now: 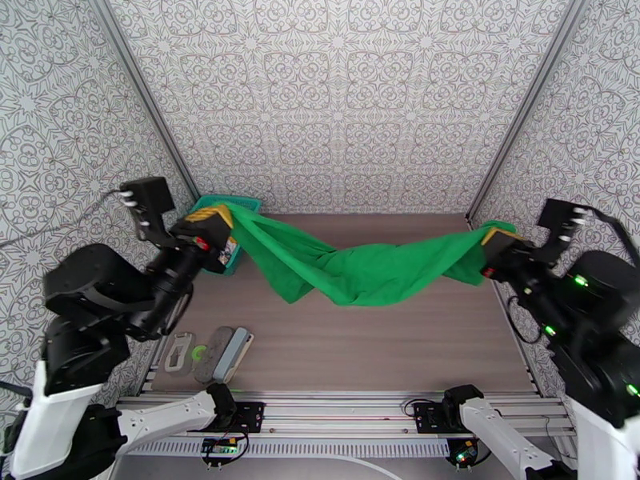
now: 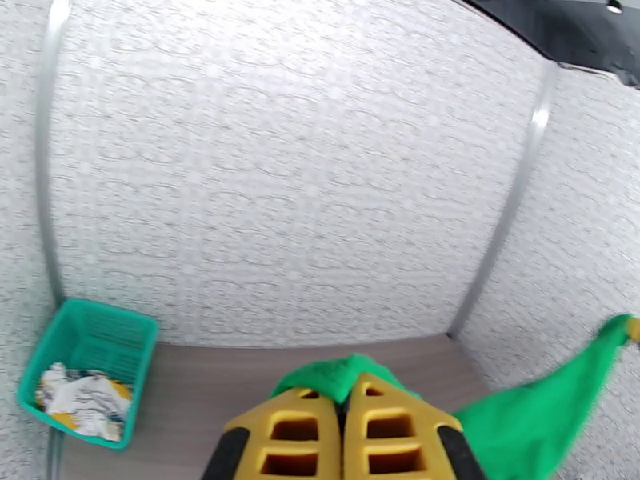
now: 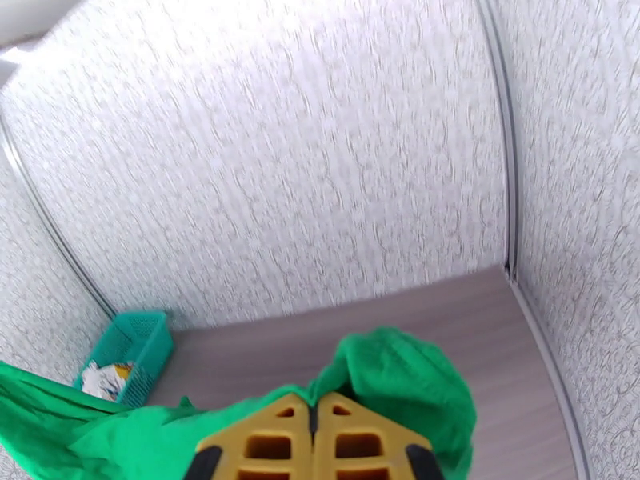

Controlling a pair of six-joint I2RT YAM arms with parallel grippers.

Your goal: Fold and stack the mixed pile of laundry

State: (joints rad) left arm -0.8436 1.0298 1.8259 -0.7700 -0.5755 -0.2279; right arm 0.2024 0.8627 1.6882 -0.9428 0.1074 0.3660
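Observation:
A bright green shirt hangs stretched between my two grippers above the table, sagging in the middle. My left gripper is shut on its left end, up by the basket; the yellow fingers pinch a green fold. At the far right my right gripper is shut on the other end, and its fingers clamp bunched green cloth. The white printed garment lies crumpled inside the teal basket, which also shows in the right wrist view with the garment.
The teal mesh basket stands in the back left corner of the wooden table. Several flat grey and white items lie near the front left edge. Patterned walls and metal posts close in the sides and back.

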